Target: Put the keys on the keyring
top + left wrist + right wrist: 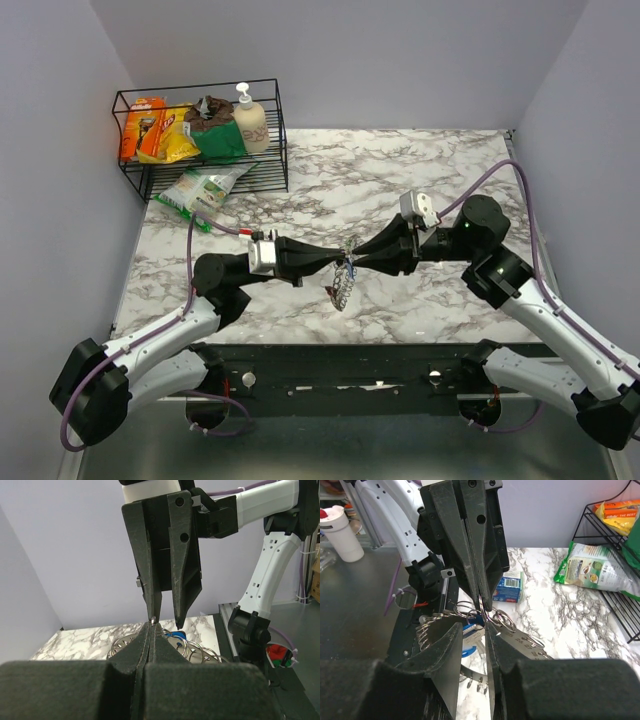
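The left claw (pixel 336 262) is pressed fully together over the middle of the marble table (pixel 420 190). It nips what looks like a thin silver loop at the top of the keyring (pixel 343 286), which appears to hang from that pinch rather than lie flat. Nose to nose with it, the right claw (pixel 357 263) holds its jaws part-way spread, one fingertip (pixel 153 607) touching the left claw's tips. From the left wrist nothing shows in that gap, and a grip on anything cannot be made out. The pinch seems meant to steady the ring clear of the surface so the opposite arm can work at its wire from the other side. Seen from the right wrist, the ring's toothed grey rim and a cluster of small wire loops fan out below the meeting point. The keys (pixel 466 652) lie under them, a blue head the only one that can be told. Farther off, a small blue-and-white box (pixel 509 586) lies on the marble. A green-and-white packet (pixel 205 188) rests beside the black wire rack (pixel 200 92) in the far left corner. The rack holds snack bags (pixel 160 130) and a pump bottle (pixel 249 120), all well apart from the work.
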`<state>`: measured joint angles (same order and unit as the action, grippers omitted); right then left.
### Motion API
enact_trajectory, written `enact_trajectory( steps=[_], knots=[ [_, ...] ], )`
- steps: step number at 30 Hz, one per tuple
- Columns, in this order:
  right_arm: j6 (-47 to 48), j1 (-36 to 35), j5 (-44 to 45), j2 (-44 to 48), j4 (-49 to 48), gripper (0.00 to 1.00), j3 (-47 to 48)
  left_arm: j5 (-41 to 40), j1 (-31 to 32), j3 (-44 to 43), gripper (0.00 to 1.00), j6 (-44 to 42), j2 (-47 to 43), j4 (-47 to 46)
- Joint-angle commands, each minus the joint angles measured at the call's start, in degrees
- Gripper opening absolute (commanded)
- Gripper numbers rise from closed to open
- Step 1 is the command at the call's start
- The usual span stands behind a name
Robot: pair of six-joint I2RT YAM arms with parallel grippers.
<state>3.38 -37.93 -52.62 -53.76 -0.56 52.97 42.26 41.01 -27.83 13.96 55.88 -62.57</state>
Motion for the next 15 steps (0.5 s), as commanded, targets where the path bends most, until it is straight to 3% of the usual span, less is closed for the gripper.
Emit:
enact_trajectory(
  steps=[1,10,15],
  knots=[
    [-2.1,-0.4,-0.6,-1.2,-2.7,0.33,-0.2,1.1,0.2,-2.9,0.0,-0.9,0.1,-1.6],
    [-3.0,-0.4,-1.3,-2.7,-4.1,0.33,-0.5,1.9,0.3,-3.6,0.0,-0.9,0.6,-1.2],
    [-3.1,-0.5,-1.9,-3.6,-3.9,0.23,-0.4,1.8,0.2,-3.9,0.0,-0.7,0.6,-1.8]
  ],
)
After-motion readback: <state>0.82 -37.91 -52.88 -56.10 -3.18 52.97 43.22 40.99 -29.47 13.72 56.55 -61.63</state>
